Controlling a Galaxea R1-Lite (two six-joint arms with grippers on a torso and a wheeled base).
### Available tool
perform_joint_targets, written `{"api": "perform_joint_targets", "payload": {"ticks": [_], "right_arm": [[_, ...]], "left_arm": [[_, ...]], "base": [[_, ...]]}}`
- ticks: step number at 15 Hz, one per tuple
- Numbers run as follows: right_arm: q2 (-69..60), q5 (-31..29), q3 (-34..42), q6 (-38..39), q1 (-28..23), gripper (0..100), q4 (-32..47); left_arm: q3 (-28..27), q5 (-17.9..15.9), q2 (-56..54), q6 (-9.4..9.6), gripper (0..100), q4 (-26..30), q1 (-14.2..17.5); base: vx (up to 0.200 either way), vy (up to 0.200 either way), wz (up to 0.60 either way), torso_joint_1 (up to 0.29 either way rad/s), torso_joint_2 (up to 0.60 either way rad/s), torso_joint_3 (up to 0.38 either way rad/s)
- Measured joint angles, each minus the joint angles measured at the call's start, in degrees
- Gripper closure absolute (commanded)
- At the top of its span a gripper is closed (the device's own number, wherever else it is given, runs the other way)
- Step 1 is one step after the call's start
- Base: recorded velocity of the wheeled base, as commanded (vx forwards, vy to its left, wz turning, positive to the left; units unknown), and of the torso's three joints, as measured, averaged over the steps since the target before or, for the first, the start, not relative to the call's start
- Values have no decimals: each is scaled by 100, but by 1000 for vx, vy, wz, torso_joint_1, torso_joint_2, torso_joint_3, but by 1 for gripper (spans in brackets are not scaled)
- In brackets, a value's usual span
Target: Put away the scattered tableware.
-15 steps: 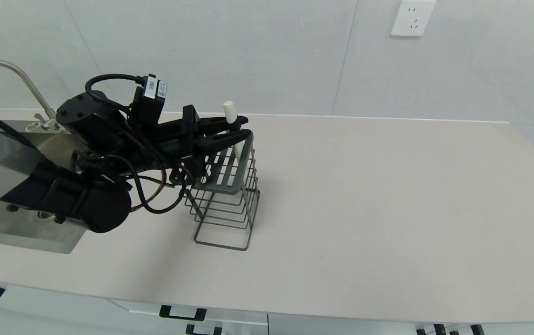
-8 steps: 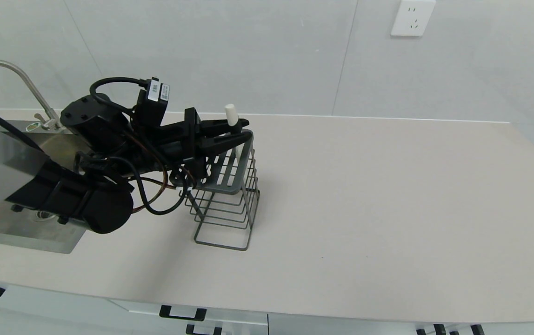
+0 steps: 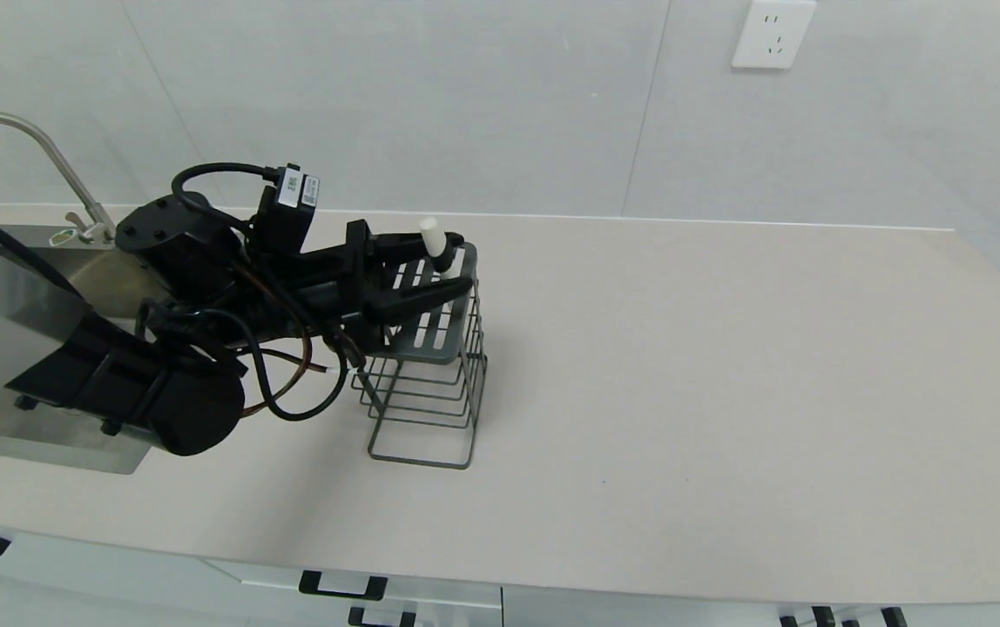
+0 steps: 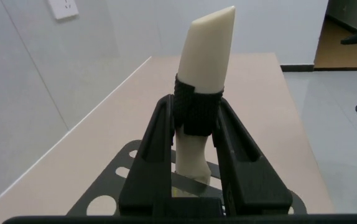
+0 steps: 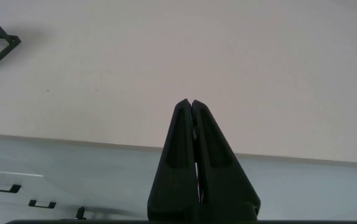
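**Item:** white-handled utensil [image 3: 432,235]. Being let go by left gripper [image 3: 452,261], standing in the top of the wire rack [image 3: 426,409] at the sink end of the counter [image 3: 726,366].

**Jaws, L:** opening, letting go of the handle. Left wrist view has a finger close on each side, dark pads against it.

**Jaws, R:** right gripper [image 5: 192,102] shut, nothing in it, over the counter's front edge, well apart from the rack.

**Key relation:** handle's long axis approx. upright, leaning slightly. It runs straight down from the jaws into a slot of the rack's slotted top [image 4: 122,186]. L arm is the one at the rack – already letting go, judged next move is to back away, so the slot must keep the handle standing.

**Not made out:** working end hidden below the slotted top, so utensil type unknown. Can't tell how deep it sits, or whether its tip rests on anything.
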Motion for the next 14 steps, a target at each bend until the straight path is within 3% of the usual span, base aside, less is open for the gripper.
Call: {"api": "perform_joint_targets", "payload": {"ticks": [7, 14], "right_arm": [[0, -2, 0, 0, 0, 100, 0], [0, -2, 0, 0, 0, 100, 2]], "left_arm": [[11, 13, -77, -6, 0, -466, 89], [160, 13, -557, -9, 0, -473, 119]], "base": [[0, 0, 0, 0, 0, 0], [0, 0, 0, 0, 0, 0]]}}
